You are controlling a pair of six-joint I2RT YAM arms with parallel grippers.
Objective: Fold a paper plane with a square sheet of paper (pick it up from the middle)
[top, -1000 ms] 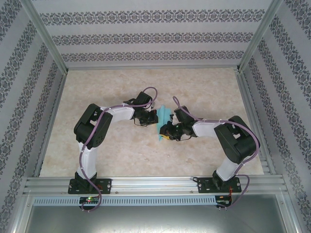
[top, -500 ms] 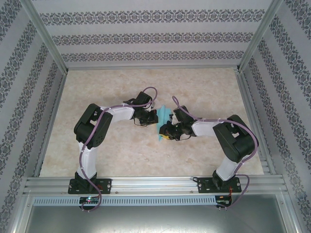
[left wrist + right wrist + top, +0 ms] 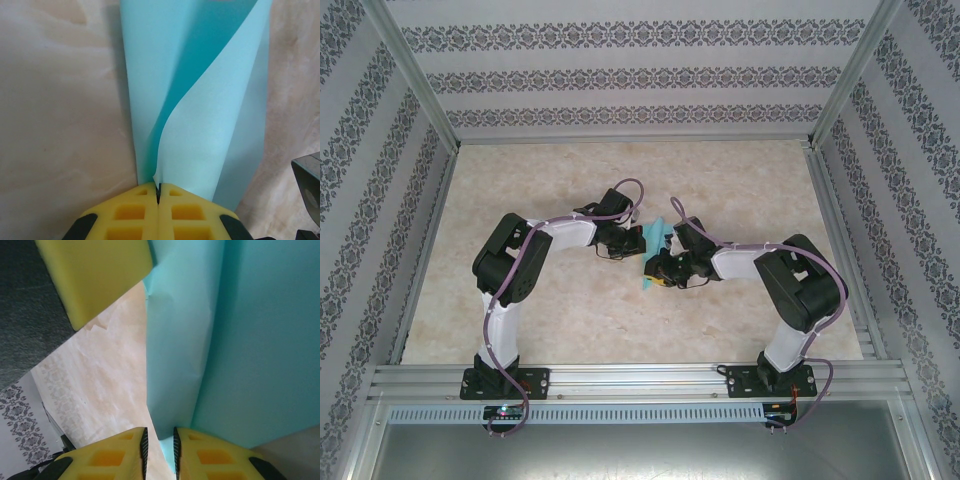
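Observation:
The turquoise sheet of paper (image 3: 654,256) lies between the two grippers at the table's middle, folded lengthwise into a narrow layered strip, the shape of the paper plane. My left gripper (image 3: 639,243) is shut on it. In the left wrist view the yellow pads (image 3: 140,210) meet and pinch the near edge of a curling upper layer of the paper (image 3: 210,125). My right gripper (image 3: 658,271) stands slightly open. Its fingers (image 3: 210,455) leave a narrow gap, with a folded edge of the paper (image 3: 240,340) reaching into it without being squeezed.
The pale marbled tabletop (image 3: 550,310) spreads all round the arms. Aluminium rails (image 3: 620,378) run along the near edge and patterned walls (image 3: 620,80) close the back and sides. A yellow finger of the left gripper (image 3: 95,275) shows close by at the right wrist view's upper left.
The right arm has shifted slightly to the left. The left gripper stays shut in place.

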